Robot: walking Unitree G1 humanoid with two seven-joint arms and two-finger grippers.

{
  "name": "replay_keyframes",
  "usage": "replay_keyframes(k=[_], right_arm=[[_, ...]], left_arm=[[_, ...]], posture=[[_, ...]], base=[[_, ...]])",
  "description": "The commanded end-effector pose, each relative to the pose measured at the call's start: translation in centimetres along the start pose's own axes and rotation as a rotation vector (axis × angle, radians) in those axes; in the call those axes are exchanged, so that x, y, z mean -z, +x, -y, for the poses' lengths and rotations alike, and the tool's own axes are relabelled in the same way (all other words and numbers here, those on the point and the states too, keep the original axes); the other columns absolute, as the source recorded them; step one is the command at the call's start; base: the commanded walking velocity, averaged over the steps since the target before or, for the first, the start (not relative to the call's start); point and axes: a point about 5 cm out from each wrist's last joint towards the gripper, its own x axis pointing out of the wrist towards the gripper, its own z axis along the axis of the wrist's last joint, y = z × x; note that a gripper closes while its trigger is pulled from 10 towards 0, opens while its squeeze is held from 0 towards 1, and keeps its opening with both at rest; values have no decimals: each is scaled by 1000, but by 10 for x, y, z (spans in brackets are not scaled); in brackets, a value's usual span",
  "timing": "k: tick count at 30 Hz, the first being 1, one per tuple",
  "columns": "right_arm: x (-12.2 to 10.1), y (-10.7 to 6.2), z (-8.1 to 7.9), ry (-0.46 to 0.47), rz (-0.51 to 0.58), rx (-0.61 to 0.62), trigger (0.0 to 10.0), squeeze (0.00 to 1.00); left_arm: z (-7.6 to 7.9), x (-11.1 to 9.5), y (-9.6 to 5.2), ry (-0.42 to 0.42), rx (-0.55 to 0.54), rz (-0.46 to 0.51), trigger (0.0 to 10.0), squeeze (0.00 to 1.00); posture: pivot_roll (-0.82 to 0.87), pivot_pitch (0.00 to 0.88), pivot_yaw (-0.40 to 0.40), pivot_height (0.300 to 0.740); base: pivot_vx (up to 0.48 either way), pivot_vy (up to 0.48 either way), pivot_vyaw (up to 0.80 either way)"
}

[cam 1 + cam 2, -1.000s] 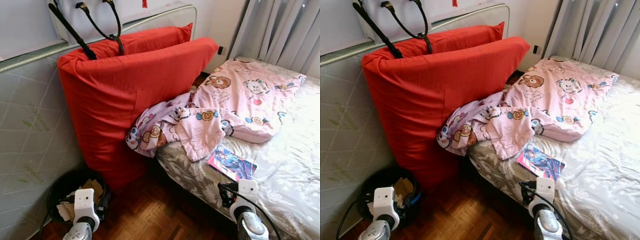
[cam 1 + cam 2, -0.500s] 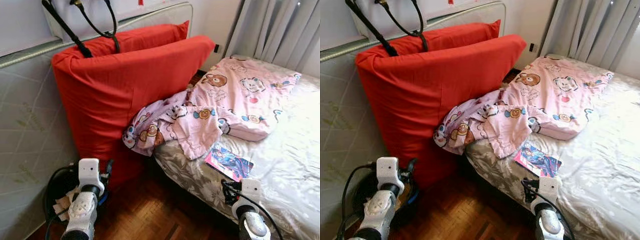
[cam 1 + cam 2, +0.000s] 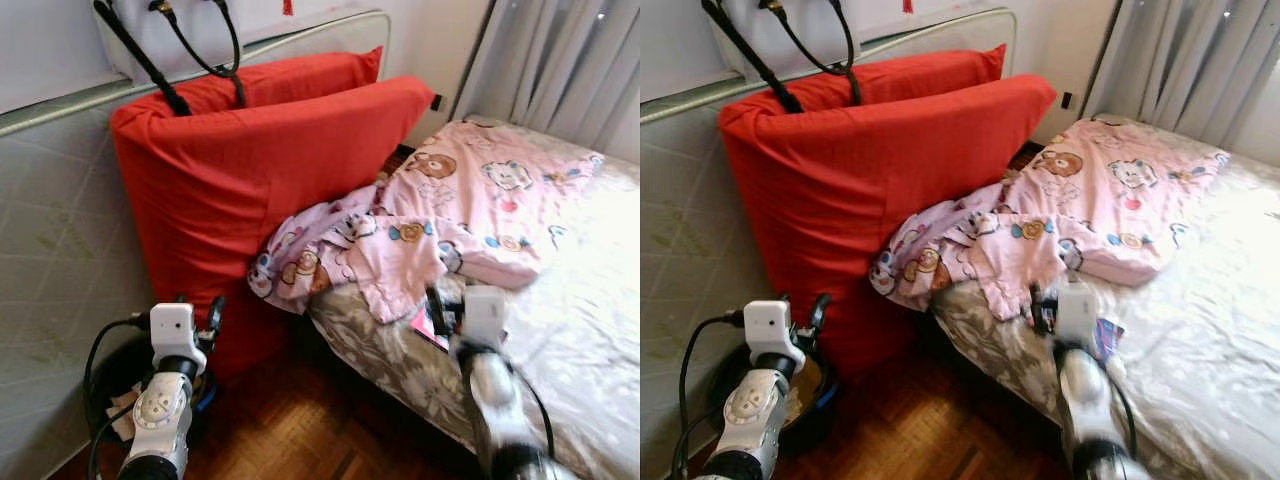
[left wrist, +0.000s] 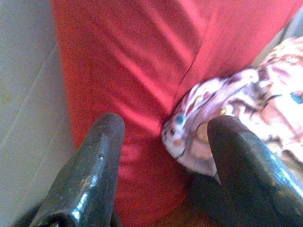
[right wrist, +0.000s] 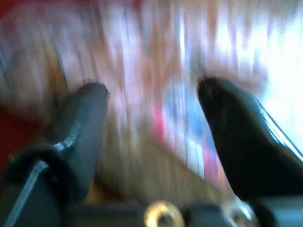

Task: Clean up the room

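A pink cartoon-print blanket (image 3: pixel 430 215) lies crumpled on the bed (image 3: pixel 590 330), one end (image 3: pixel 300 265) hanging over the edge against a big red cushion (image 3: pixel 250 180). A colourful magazine (image 3: pixel 1106 336) lies on the sheet just below the blanket, mostly hidden behind my right gripper (image 3: pixel 440 310). That gripper is raised over the bed edge, open and empty; its wrist view is blurred, with the gripper (image 5: pixel 151 87) in front of the magazine (image 5: pixel 182 123). My left gripper (image 3: pixel 200 308) is up beside the red cushion, open (image 4: pixel 166 120), facing the cushion (image 4: pixel 142 61) and the hanging blanket end (image 4: pixel 236 109).
A black bin (image 3: pixel 110 375) with paper scraps stands on the parquet floor (image 3: pixel 300 420) under my left arm. A quilted pale panel (image 3: pixel 60 230) lines the left wall. Black bag straps (image 3: pixel 190 50) hang above the cushion. Grey curtains (image 3: pixel 560 60) close the far right.
My right arm has swung up from the bottom edge to the bed edge, over the magazine. My left arm rose from beside the bin to the red cushion.
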Motion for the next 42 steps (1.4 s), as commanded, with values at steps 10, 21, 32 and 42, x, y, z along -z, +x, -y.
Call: replay_keyframes(k=[10, 21, 32, 42], right_arm=[[75, -45, 17, 92, -448, 128, 10000, 0], [82, -50, -27, 234, -508, -23, 10000, 0], [80, -47, -31, 226, -516, -42, 10000, 0], [85, -52, -29, 215, -532, -30, 10000, 0]], left_arm=[[-7, 63, -40, -8, -19, -412, 10000, 0], [2, 104, -83, -54, -73, -738, 10000, 0], [4, 106, -83, -67, -112, -763, 10000, 0], [5, 108, -85, -61, -101, -780, 10000, 0]], posture=[[81, 0, -59, 740], [82, 0, -76, 740], [96, 0, -80, 740], [93, 0, -75, 740]], base=[[0, 0, 0], [0, 0, 0], [0, 0, 0], [0, 0, 0]])
